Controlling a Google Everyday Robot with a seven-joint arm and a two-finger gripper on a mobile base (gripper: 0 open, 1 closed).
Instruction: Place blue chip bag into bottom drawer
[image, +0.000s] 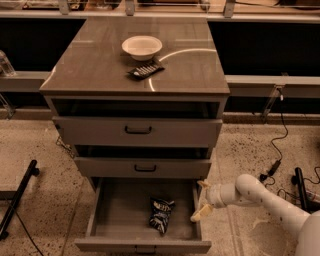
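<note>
The blue chip bag (161, 214) lies crumpled on the grey floor of the bottom drawer (120, 220), right of its middle. The bottom drawer is pulled out wide. My gripper (201, 201) is at the drawer's right wall, to the right of the bag and apart from it. Its two pale fingers are spread open and hold nothing. The white arm reaches in from the lower right.
The two upper drawers (138, 131) stand slightly pulled out. On the cabinet top sit a white bowl (142, 47) and a flat dark striped object (146, 70). Cables (278, 150) and a black stand foot (17, 197) lie on the speckled floor.
</note>
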